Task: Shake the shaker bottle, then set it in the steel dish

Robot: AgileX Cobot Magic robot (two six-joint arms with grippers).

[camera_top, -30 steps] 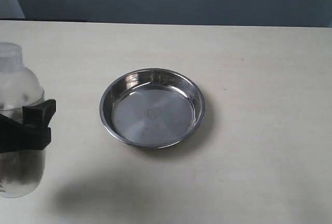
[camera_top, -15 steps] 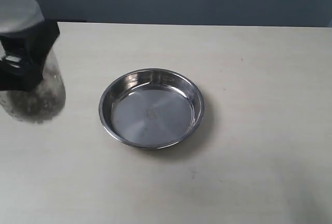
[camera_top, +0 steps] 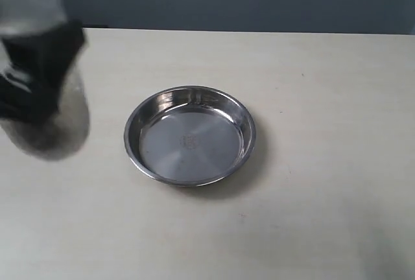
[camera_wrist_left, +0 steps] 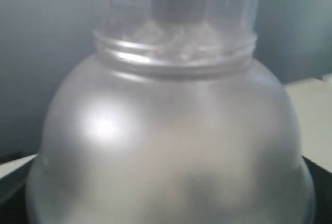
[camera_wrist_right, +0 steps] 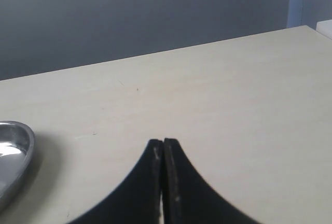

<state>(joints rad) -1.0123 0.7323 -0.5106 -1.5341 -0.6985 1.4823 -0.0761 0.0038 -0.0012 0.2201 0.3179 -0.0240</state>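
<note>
The shaker bottle (camera_top: 55,128) hangs in the air at the far left of the exterior view, smeared by motion, its brown contents dark at the lower end. My left gripper (camera_top: 39,76) is shut on the bottle's body. In the left wrist view the frosted dome and clear cap of the shaker bottle (camera_wrist_left: 171,130) fill the picture and hide most of the fingers. The steel dish (camera_top: 207,147) lies on the table to the right of the bottle, with nothing in it. My right gripper (camera_wrist_right: 163,143) is shut and holds nothing, over the table well to the right of the steel dish.
A pale wooden table (camera_top: 324,98) carries the dish, with a dark wall behind its far edge. The right arm is outside the exterior view.
The left gripper swung the bottle sharply upward from low at the left edge, then shifted it slightly right; it is now blurred by motion. The dish and right gripper have not moved.
</note>
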